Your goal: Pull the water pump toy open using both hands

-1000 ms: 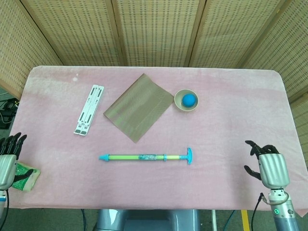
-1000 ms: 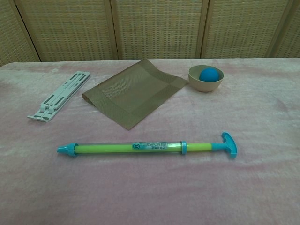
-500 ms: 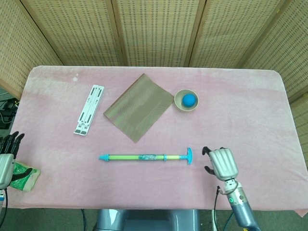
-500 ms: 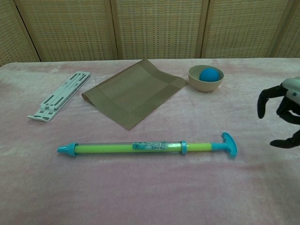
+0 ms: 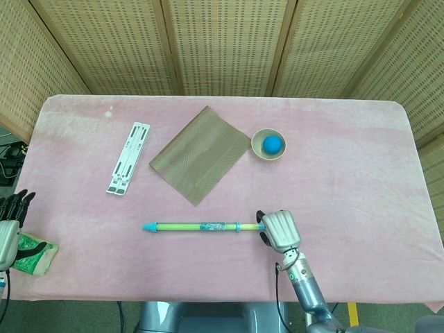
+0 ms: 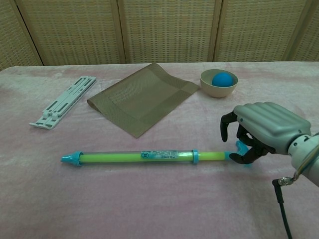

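Note:
The water pump toy [image 5: 201, 226] [image 6: 144, 156] lies left to right on the pink cloth: a green-yellow tube with a teal tip at the left and a teal T-handle [image 6: 241, 147] at the right. My right hand [image 5: 279, 230] [image 6: 264, 130] hovers over that handle, its dark fingers [image 6: 227, 124] arched apart around it and the thumb low by the handle's end. A firm grasp does not show. In the head view the handle is hidden under the hand. My left hand [image 5: 10, 227] sits at the table's left front edge, fingers spread, holding nothing, far from the toy.
A white folding stand [image 5: 128, 158] lies at the back left, a brown woven mat [image 5: 200, 154] behind the toy, and a beige bowl [image 5: 259, 150] with a blue ball [image 5: 272, 143] to its right. A green spongy object [image 5: 32, 252] lies beside my left hand.
My right hand has swept leftward from the right front of the table to the toy's T-handle. The toy and my left hand have stayed put.

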Controlling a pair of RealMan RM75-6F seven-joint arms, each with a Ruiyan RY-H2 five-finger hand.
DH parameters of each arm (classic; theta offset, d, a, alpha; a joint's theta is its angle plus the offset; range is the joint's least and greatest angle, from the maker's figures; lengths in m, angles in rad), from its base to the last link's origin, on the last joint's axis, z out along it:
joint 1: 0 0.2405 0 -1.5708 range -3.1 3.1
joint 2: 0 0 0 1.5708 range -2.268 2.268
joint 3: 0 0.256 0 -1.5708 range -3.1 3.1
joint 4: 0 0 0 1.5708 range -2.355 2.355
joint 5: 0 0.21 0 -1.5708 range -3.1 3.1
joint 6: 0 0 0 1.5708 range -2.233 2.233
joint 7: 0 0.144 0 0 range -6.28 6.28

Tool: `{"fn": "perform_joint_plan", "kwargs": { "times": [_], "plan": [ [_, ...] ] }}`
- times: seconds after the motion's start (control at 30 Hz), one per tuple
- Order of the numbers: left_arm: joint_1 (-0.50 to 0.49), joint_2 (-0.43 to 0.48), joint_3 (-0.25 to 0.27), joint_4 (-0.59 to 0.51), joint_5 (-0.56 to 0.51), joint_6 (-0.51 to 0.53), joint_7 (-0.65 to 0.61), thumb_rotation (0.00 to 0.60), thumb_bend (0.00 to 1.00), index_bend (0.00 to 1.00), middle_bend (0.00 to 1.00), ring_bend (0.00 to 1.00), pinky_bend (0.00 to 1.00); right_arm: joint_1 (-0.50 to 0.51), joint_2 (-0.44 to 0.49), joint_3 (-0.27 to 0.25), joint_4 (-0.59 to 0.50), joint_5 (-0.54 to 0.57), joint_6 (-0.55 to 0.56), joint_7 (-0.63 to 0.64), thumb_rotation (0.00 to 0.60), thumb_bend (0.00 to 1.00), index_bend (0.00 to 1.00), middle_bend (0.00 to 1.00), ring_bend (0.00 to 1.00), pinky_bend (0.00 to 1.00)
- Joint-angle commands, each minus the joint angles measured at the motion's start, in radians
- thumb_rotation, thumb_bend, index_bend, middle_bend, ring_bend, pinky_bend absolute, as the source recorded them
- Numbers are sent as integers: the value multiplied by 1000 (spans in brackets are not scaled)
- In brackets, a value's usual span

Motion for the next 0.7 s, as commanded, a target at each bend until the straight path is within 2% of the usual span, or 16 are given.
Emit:
{"fn": "perform_joint_plan", "kwargs": {
  "times": [0.03, 0.5, 0.7],
  "plan": [
    [-2, 0, -2, 2, -7, -6, -4, 600, 125, 0, 0, 0, 0, 15, -16, 9, 17, 28, -14, -17, 600, 468, 492, 1000, 1000, 720],
    [-14, -8, -5, 16, -31, -32, 1, 600, 125, 0, 0, 0, 0, 54, -53, 17, 103, 151, -45, -49, 600, 472, 463, 1000, 1000, 721],
    [-16, -11, -5, 16, -35, -34, 6, 600, 124, 0, 0, 0, 0, 62, -59, 13, 136, 177, -48, -44, 600, 493, 506, 1000, 1000, 721]
  ]
}}
